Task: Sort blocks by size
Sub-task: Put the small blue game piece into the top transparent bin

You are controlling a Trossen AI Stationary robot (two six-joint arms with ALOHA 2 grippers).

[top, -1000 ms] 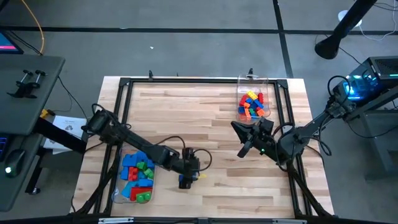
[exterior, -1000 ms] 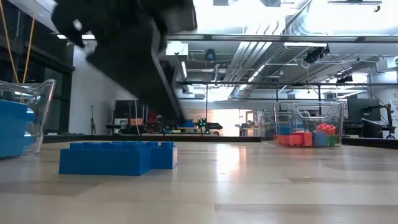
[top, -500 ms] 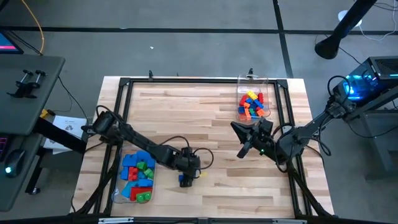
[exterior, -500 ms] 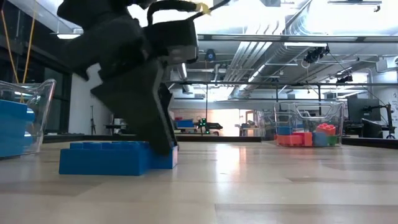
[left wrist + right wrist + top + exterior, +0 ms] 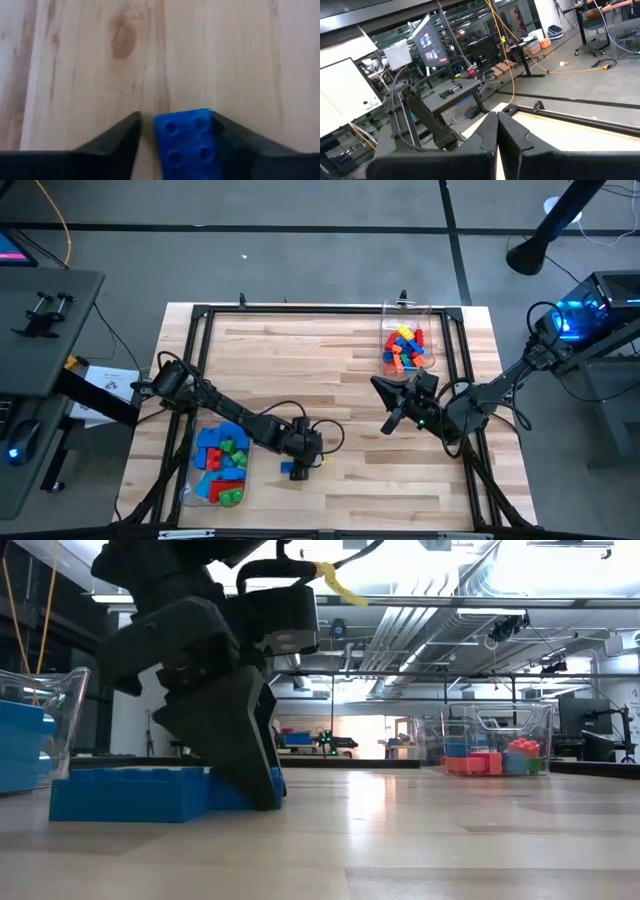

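A blue studded brick [image 5: 288, 469] lies flat on the wooden table near its front middle. It also shows in the low view [image 5: 130, 795] and the left wrist view [image 5: 187, 145]. My left gripper [image 5: 293, 458] is open and down at the table, with one finger on either side of the brick. My right gripper [image 5: 378, 384] is shut and empty, held above the table right of centre, by the tub of small bricks. My left gripper comes from above, its fingers pointing down and standing across the brick. One finger [image 5: 227, 137] lies against the brick's long side [image 5: 210, 131]. The other finger [image 5: 127, 135] stands a narrow gap off the opposite side. The brick rests flat on the table, studs up.
A clear tub [image 5: 220, 463] of larger blue, red and green bricks stands at the front left, just left of my left gripper. A clear tub [image 5: 407, 348] of small mixed bricks stands at the far right. A dark frame [image 5: 300, 310] runs around the table's edges.
My left gripper has come down from above the blue brick until its fingers stand at the table on either side of it. The brick has slid a little toward the table's left edge and still lies flat.
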